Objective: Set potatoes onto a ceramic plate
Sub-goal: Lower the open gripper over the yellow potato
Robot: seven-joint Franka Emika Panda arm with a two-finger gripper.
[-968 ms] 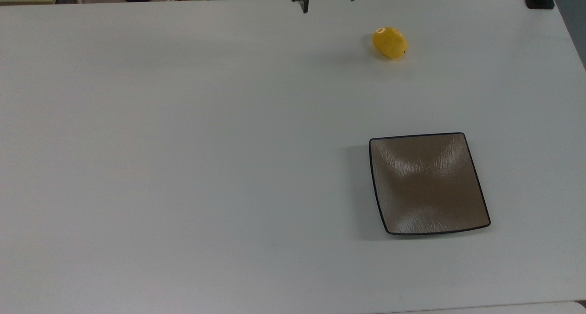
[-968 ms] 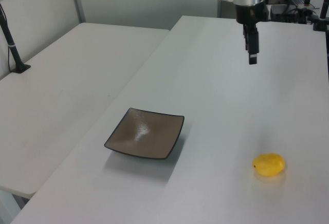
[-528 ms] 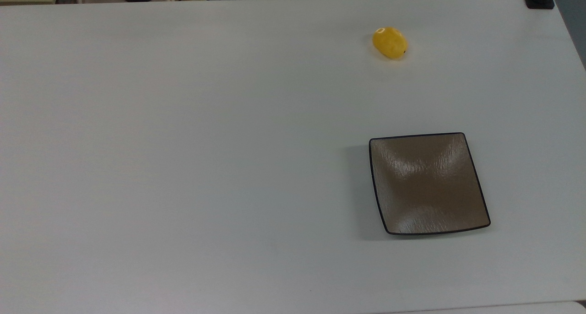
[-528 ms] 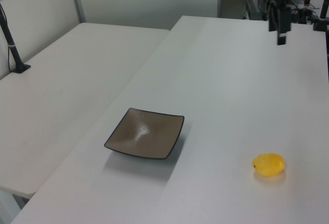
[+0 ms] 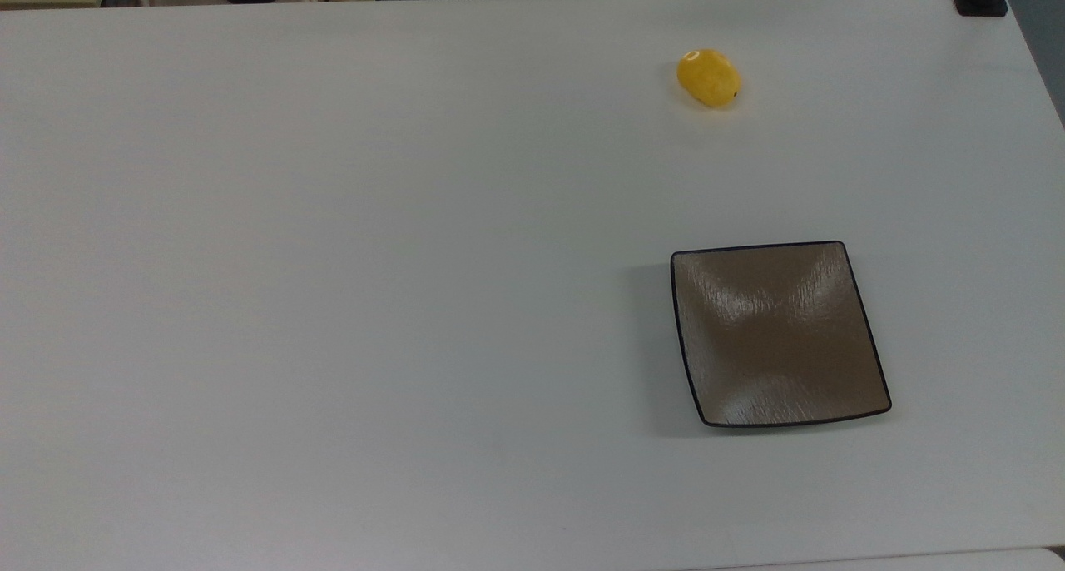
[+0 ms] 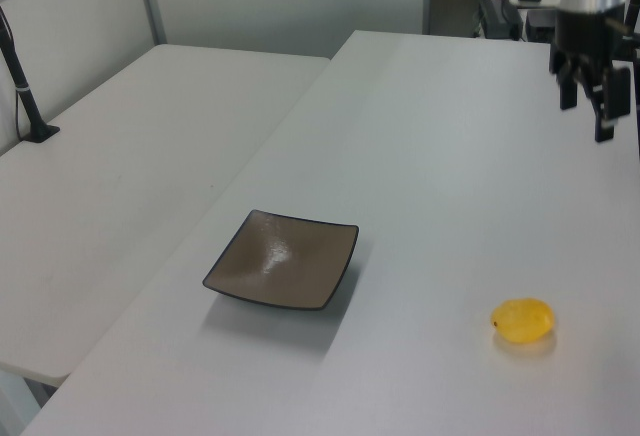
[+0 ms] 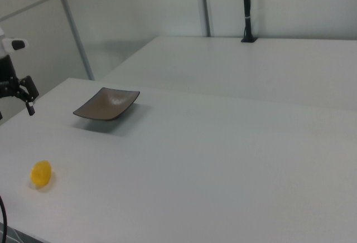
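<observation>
Fingers: the fingers (image 6: pixel 590 106) hang apart with nothing between them, high above the far right part of the surface (image 6: pixel 430 186) in the left view; in the right view they sit at the right view's left edge, partly cut off.
Potato: the potato (image 6: pixel 522 320) lies on the bare surface, near the right edge in the left view, nearer the camera than the fingers and well below them.
Direction: from the fingers the potato lies down and towards the near side of the left view, a little to the left view's left; my reading is that the coming move is a drop and a reach that way.
Long axis: in the top view the potato (image 5: pixel 708 77) runs from upper left to lower right, with a dark spot at its lower right end.
Plate: the ceramic plate (image 6: pixel 282 258) stands well apart from the potato, to the left view's left; in the top view it lies below the potato, nothing on it.
Hard to make out: how high the fingers are over the surface; the arm above the wrist is cut off.
Progress: by my judgement the task is at its start, nothing grasped yet.
</observation>
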